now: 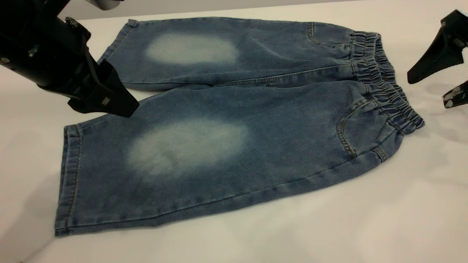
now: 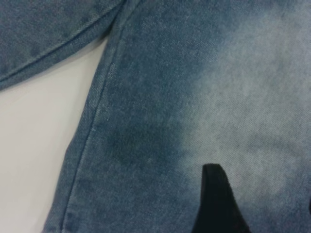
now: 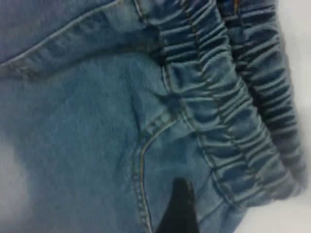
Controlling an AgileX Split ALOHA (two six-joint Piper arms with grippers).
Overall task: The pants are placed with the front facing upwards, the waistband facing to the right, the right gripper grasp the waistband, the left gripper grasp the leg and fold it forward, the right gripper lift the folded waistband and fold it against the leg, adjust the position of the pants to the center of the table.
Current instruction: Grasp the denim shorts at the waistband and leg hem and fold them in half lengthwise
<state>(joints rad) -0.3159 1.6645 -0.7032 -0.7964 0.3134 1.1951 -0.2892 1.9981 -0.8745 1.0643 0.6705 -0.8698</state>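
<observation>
Denim pants (image 1: 234, 124) flat, unfolded

Soft, even overhead light is falling on the table (image 1: 256, 233); no glare is showing. Faint shadows are lying beside the pants (image 1: 219, 146) and under the left gripper (image 1: 124, 106). Both wrist views are rendering slightly blurred, the right one more so.

Matte black tapered fingers (image 1: 431, 62)

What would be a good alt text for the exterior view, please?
Blue denim pants lie flat on a white table, waistband to the right. The left gripper hovers over the leg ends; the open right gripper waits beside the waistband.
</observation>
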